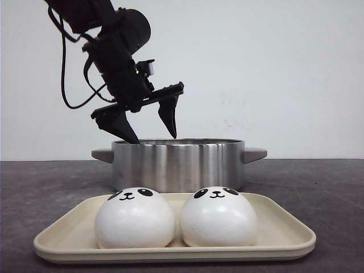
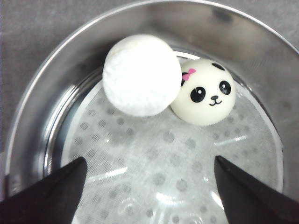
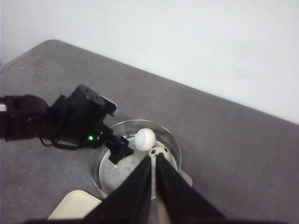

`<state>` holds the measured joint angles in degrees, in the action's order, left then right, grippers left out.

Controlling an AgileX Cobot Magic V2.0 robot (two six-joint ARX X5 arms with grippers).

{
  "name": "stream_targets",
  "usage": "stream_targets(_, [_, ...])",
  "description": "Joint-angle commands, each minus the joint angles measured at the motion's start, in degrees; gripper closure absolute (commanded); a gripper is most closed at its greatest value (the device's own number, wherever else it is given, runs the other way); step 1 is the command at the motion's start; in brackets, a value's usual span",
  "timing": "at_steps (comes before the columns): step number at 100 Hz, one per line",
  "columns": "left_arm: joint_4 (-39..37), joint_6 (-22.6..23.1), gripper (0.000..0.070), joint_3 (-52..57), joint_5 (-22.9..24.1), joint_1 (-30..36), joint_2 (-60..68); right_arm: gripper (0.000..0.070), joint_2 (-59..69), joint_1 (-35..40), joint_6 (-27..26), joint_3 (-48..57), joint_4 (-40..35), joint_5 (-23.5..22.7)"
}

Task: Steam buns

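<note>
Two panda-faced buns [image 1: 134,218] [image 1: 218,216] sit side by side on a cream tray [image 1: 284,236] at the front. Behind it stands a steel steamer pot [image 1: 179,162]. Inside the pot lie two more buns: one rolled over with its plain white underside showing [image 2: 140,74], and one face-up with a pink bow [image 2: 205,93], touching it. My left gripper [image 1: 153,138] [image 2: 150,158] hangs open just above the pot's rim, nothing between its fingers. My right gripper [image 3: 153,157] is high above the table, shut and empty.
The pot has side handles [image 1: 254,153] and a perforated floor covered by white cloth [image 2: 163,154]. The left arm [image 3: 79,121] reaches over the pot's rim [image 3: 173,140]. A corner of the tray [image 3: 74,205] shows beside the pot on the grey table [image 3: 233,154].
</note>
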<state>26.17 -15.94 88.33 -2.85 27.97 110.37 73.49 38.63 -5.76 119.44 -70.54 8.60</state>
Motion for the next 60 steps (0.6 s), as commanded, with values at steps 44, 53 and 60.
stream_targets(44, [8.52,0.31,0.0185,1.99,0.09,1.66,-26.71,0.0693,0.70,0.59,-7.80,-31.01,6.34,-7.45])
stream_targets(53, [11.63,0.26,0.0185,1.99,0.13,2.36,-32.00,0.0693,0.70,1.20,-10.64,-38.97,9.53,-12.07])
stream_targets(60, [13.77,0.31,0.0185,1.99,0.13,2.86,-35.71,0.0693,0.83,2.49,-13.11,-44.72,12.81,-15.08])
